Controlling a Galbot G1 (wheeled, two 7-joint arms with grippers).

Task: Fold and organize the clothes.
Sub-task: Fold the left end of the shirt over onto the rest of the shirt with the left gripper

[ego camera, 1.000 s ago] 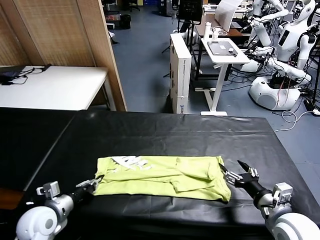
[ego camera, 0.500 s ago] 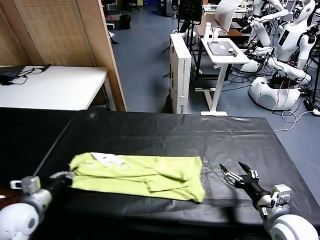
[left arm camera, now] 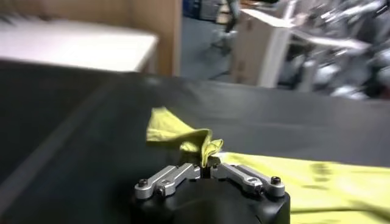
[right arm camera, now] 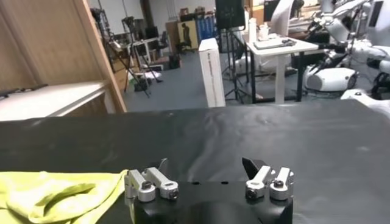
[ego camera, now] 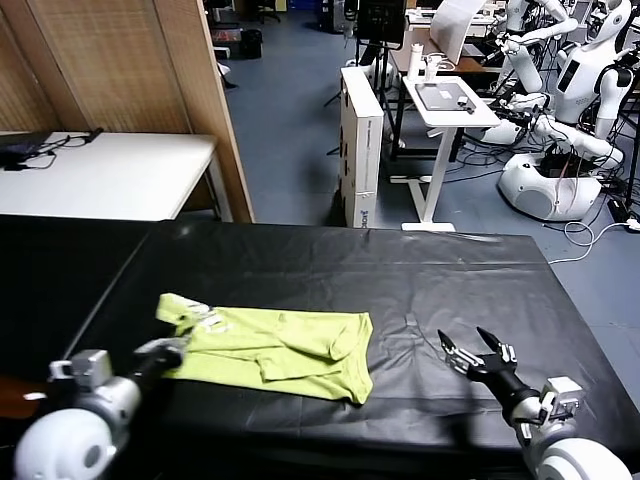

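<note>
While the black-covered desk [ego camera: 330, 270] carried nothing else, the lime yellow-green T-shirt [ego camera: 275, 345] lay crumpled and partly folded on it, stretching away from the left pincer [ego camera: 172, 352] toward the middle of the desk. A patch of white print showed on the cloth just beyond that pincer's tips. The left pincer was pressed nearly together, pinching the shirt's near edge; in the left wrist view a bunched peak of yellow fabric [left arm camera: 204, 146] rose from between the closed fingers [left arm camera: 177, 176], with the rest of the cloth trailing off to one side.

The right pincer [ego camera: 470, 352] hovered low over bare desk, well apart from the shirt, whose closest hem lay off toward the left pincer's side. Its fingers [right arm camera: 152, 181] were spread wide and held nothing, touching no cloth. In the right wrist view the shirt's edge [right arm camera: 58, 195] showed off beside one finger, clear of it.

No containers showed on the desk.
</note>
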